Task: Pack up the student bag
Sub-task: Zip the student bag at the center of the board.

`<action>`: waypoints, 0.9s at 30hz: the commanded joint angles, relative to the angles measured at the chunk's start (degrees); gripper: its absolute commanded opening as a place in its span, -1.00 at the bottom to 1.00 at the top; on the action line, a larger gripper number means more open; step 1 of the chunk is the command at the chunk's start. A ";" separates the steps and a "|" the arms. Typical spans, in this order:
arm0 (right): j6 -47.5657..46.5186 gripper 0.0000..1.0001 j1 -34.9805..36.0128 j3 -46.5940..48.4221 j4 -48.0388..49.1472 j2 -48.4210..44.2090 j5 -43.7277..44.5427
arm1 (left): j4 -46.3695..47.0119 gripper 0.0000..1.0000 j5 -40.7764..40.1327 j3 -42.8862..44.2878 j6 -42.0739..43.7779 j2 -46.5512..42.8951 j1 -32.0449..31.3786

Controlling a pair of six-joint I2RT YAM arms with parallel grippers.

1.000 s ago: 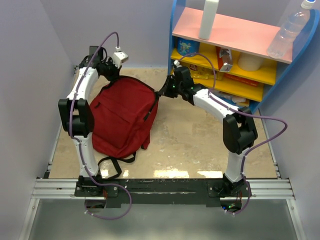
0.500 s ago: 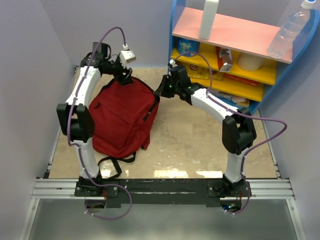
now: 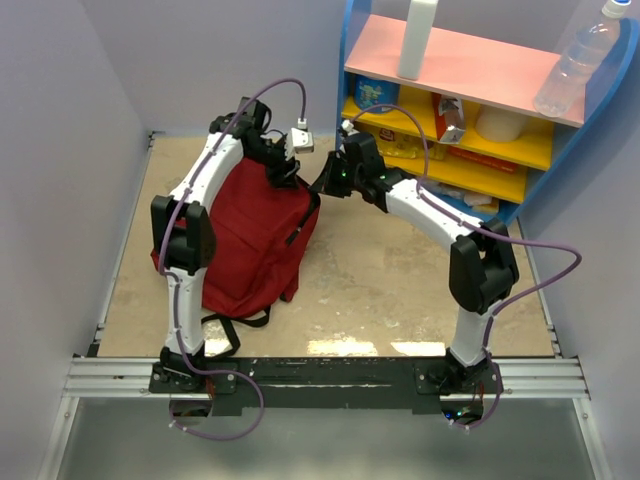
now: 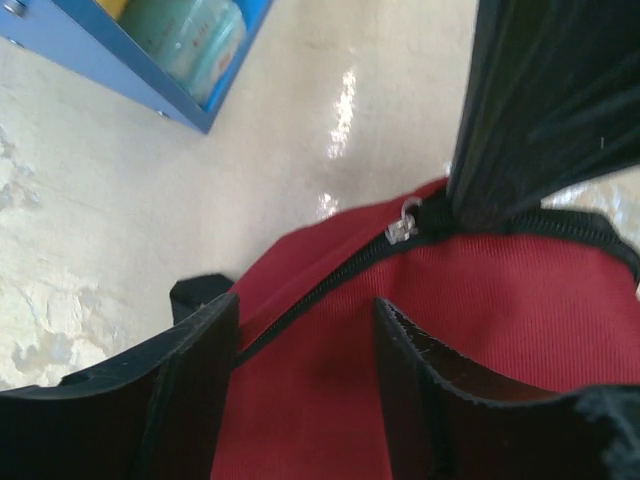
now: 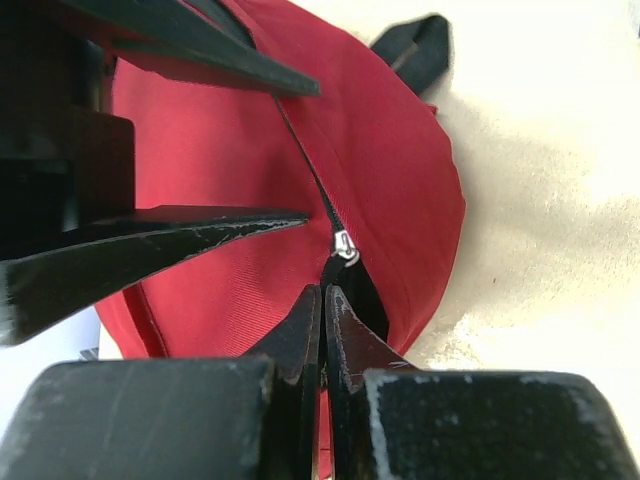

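Note:
The dark red student bag (image 3: 250,235) lies on the table's left half, its top toward the back. My left gripper (image 3: 285,170) hovers open just over the bag's top, its fingers straddling red fabric (image 4: 480,310) and the closed zipper line; nothing is between them, and the left gripper (image 4: 305,310) touches no part of the zipper. My right gripper (image 3: 322,182) is at the bag's top right edge. In the right wrist view the right gripper (image 5: 323,292) is shut on the black pull tab below the silver zipper slider (image 5: 344,246). That slider (image 4: 402,228) shows beside the right finger.
A blue shelf unit (image 3: 470,100) with yellow shelves holds packets, a white bottle (image 3: 415,40) and a clear bottle (image 3: 575,65) at the back right. Its blue corner (image 4: 130,70) is close behind the bag. Black straps (image 3: 235,325) trail off the bag's near end.
My left arm has swung from the back left corner rightward onto the bag's top, and its gripper has opened. The right gripper has stayed shut at the zipper.

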 commanded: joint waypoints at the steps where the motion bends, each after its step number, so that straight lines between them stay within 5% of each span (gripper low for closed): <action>1: -1.19 -1.00 0.31 -0.16 1.06 -3.95 -0.46 | -5.51 0.18 -0.59 2.84 10.58 -1.49 0.72; 10: -1.46 -1.00 0.31 0.11 1.06 -4.12 -0.72 | -8.16 0.15 -1.37 1.17 21.41 -3.87 -0.15; 21: -1.46 -1.00 0.23 -1.56 1.85 -6.14 -1.60 | 2.83 0.14 -1.38 -2.51 16.22 -6.50 -1.74; 27: -1.10 -1.00 0.31 -2.09 2.29 -6.41 -2.21 | -10.40 -0.04 -2.96 2.90 24.65 -2.65 -2.36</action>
